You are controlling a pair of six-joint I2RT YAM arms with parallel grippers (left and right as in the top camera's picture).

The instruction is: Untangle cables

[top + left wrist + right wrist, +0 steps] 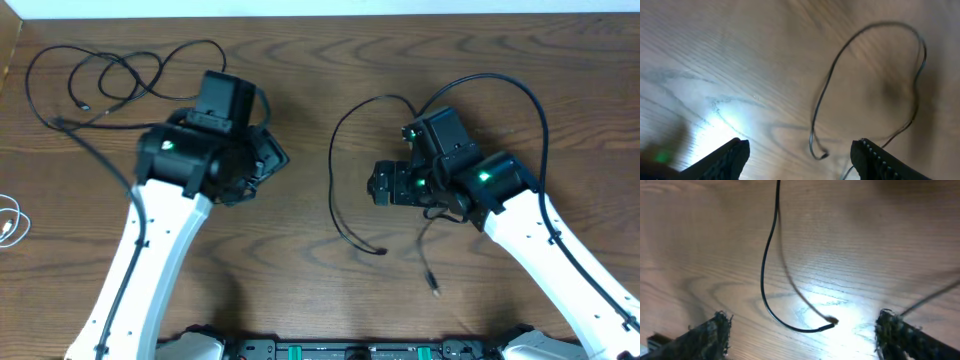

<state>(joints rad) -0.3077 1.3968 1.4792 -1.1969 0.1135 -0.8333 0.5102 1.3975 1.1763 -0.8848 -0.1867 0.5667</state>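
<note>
Brown wood table, left gripper partly open, empty, right gripper wide over one black cable (plug apparently untouched), other black cable looped beyond left arm, white cable at table edge

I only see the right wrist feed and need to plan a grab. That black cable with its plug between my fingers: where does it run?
Observer: From the plug, the black cable curves up and arcs beneath the right arm.
Operator: Is it tangled with another?
Observer: Not visibly; the second black cable lies looped at the far-left corner.
Operator: And the white one?
Observer: The white cable sits at the left edge, apart from both.
</note>
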